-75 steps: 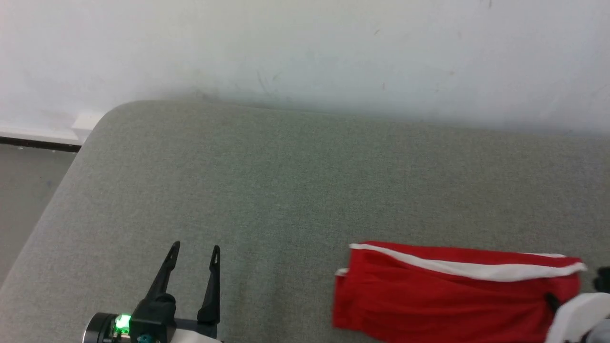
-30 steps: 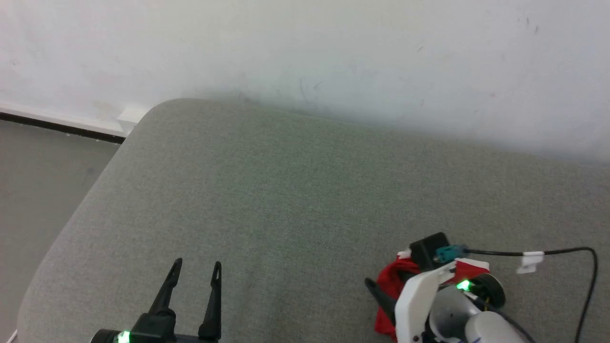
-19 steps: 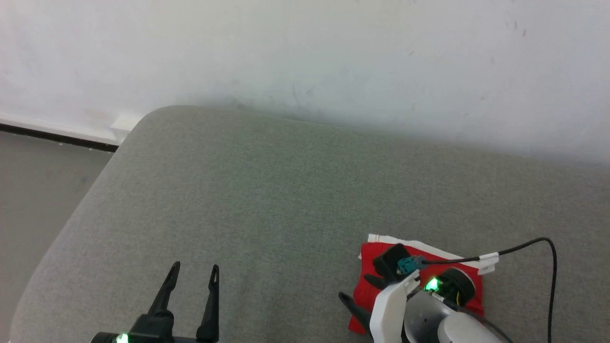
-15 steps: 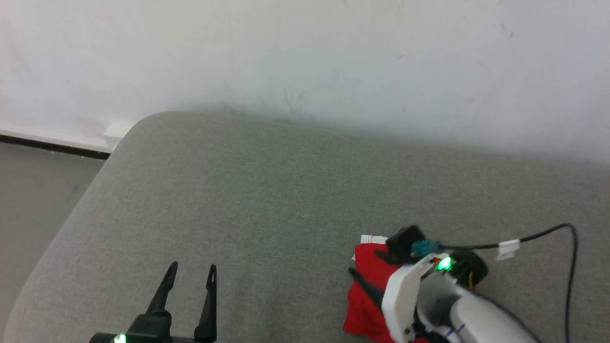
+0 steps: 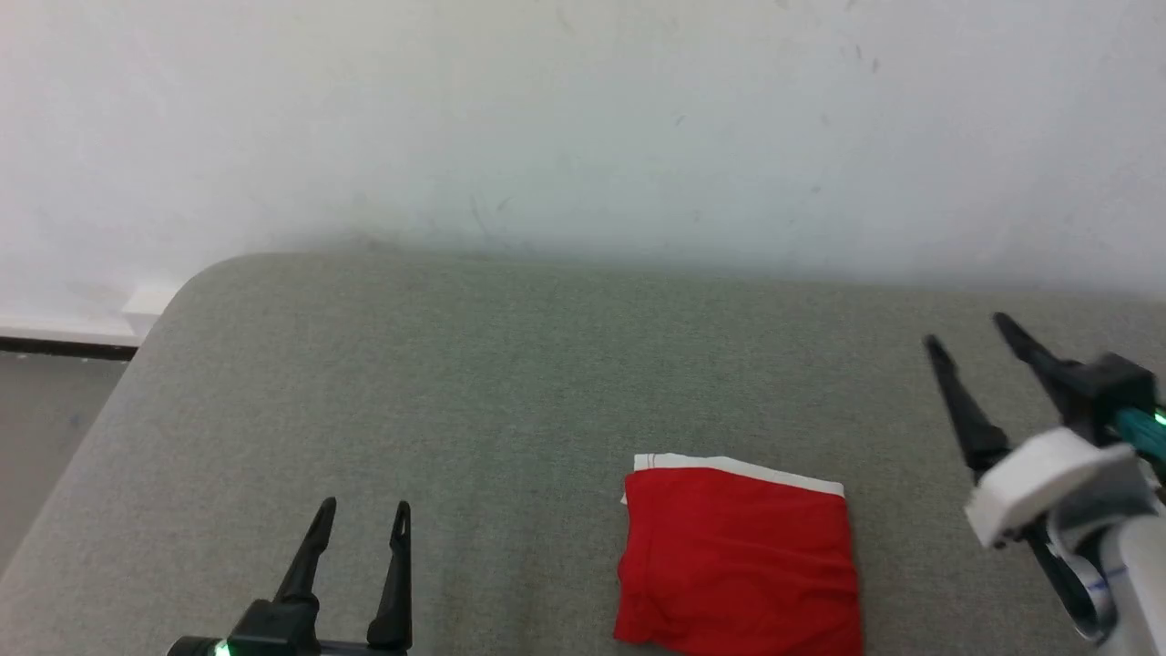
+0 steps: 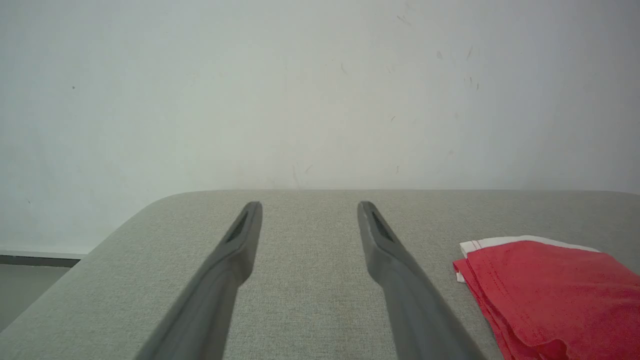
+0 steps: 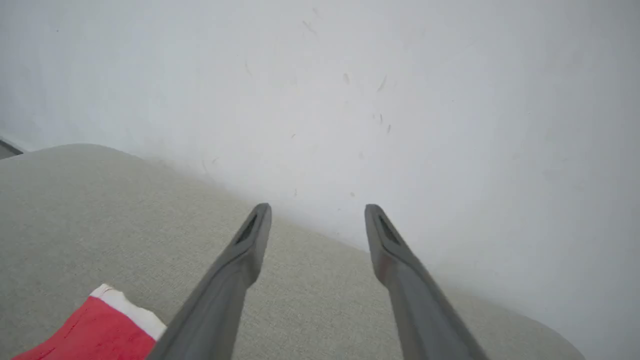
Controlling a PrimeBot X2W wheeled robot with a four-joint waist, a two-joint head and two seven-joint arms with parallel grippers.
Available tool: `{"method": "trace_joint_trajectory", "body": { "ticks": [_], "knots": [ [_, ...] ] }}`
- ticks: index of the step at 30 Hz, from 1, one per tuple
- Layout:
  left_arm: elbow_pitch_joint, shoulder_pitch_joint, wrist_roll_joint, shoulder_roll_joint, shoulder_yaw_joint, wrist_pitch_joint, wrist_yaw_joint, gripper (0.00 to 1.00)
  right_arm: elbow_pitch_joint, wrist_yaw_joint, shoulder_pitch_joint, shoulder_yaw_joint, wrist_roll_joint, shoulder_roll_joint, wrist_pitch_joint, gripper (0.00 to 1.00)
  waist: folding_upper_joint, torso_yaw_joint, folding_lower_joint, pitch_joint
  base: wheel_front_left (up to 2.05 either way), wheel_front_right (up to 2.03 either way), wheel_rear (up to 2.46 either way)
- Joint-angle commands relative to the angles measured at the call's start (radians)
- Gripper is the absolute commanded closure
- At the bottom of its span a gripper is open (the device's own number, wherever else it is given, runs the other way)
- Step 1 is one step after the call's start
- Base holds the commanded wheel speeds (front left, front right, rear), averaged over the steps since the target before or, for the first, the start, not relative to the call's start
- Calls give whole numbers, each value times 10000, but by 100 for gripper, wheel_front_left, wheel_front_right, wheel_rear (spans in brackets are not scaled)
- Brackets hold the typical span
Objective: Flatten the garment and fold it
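Now the bright red shorts of thin cloth (image 5: pixel 738 560) lie as a small, almost square packet, with a white strip (image 5: pixel 729 466) along the far edge. In the left wrist view the shorts (image 6: pixel 550 285) show several layers stacked one on top of another. So I think the smoothing and the folding are done, or very nearly. A few soft wrinkles sit near the packet's left corner, so maybe a little pat is all that is left. The near edge is cut off at the bottom of the head view, so I cannot tell if that side is tidy.

The shorts rest on a soft grey cloth-covered cushion (image 5: pixel 510 383), on its near right part, well away from the plain white wall (image 5: pixel 583 118) behind it. Nothing touches them.

The right gripper (image 5: pixel 966 330) is off to the right of the shorts and well apart from them. It seems lifted above the cushion. Its two long dark fingers are spread wide with nothing between them, and they point up toward the wall, as the right wrist view (image 7: pixel 318 206) also shows.

The left gripper (image 5: pixel 364 506) sits low at the near left, well apart from the shorts. Its fingers are spread and empty too, and they point straight ahead over the cushion.
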Motion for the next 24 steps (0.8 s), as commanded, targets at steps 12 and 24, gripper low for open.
{"method": "trace_joint_trajectory", "body": {
  "ticks": [12,24],
  "knots": [
    [-70,-19,-125,-180,121,-47,-404,0,-2243,-9,3424,-2626,-1060,1939,-1740,0,-1,-323,0,261,0,0,0],
    [-237,-231,-104,-238,436,-47,-566,0,-2575,-9,4367,-2506,-1430,2819,-2201,0,-1,-413,0,708,0,0,0]
  ]
}}
